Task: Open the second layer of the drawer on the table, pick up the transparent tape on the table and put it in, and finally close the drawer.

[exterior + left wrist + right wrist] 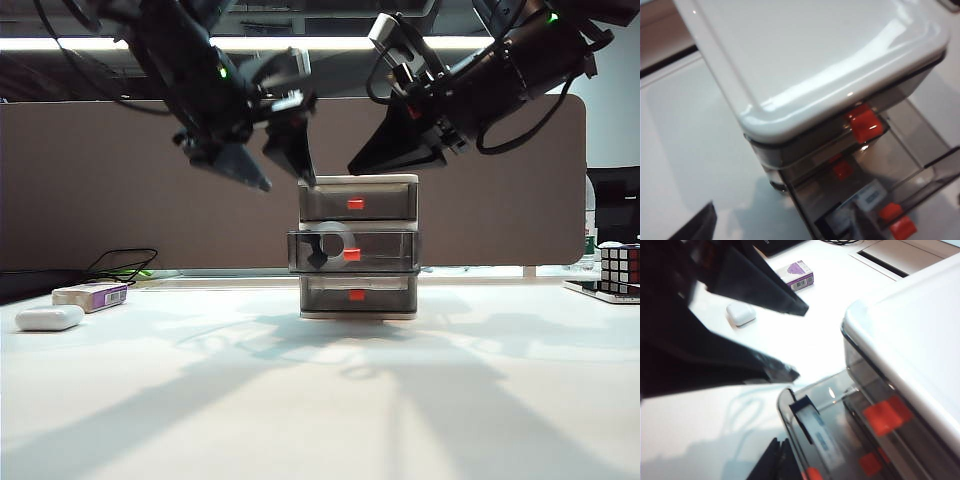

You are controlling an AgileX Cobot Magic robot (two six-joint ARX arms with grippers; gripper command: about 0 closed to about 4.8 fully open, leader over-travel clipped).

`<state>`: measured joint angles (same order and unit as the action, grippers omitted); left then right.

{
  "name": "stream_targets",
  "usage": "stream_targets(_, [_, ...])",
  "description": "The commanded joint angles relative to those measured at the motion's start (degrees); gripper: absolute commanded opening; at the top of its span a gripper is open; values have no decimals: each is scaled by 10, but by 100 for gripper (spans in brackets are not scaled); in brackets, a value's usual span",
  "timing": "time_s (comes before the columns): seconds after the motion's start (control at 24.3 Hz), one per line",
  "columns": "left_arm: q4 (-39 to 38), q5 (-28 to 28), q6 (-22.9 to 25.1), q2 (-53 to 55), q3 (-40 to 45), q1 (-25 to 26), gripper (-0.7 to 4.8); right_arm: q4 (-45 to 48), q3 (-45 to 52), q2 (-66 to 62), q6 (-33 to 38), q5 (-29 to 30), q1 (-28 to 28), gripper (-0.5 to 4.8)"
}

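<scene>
Item: transparent tape (333, 243), a clear ring roll with a black cutter clip, lying inside the second layer (352, 251), below and between both grippers; judged light, rigid and slick-sided, best gripped across the ring's rim or by the clip, though it needs no further handling. Container: the second layer, a smoky grey tier with a red-orange tab, stands pulled out a little from the drawer (357, 182), holding only the tape as far as can be seen; judged light and free-sliding, best closed by a flat push on its front beside the tab, the unit liable to skid on the table (320, 400). The top and bottom tiers sit flush, contents not discernible. Left gripper (280, 172): above the unit's top left corner, jaws spread, empty. Right gripper (385, 160): above the top right corner, fingers parted, empty. Surroundings: purple-and-white box (797, 275) and white oval case (741, 313) well off beyond the left gripper; Rubik's cube (620, 268) far beyond the right gripper.
</scene>
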<state>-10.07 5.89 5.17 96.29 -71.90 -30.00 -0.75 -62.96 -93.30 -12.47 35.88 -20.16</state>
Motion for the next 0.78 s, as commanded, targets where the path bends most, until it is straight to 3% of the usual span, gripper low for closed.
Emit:
stream_targets(0.04, [-46, 4, 5, -13, -2, 0, 330, 10, -1, -1, 3, 12, -16, -4])
stream_targets(0.41, [-111, 3, 30, -14, -1, 0, 331, 27, -2, -49, 7, -13, -52, -3])
stream_targets(0.78, [-116, 3, 33, -14, 0, 1, 331, 49, -2, -62, 7, -39, -50, -3])
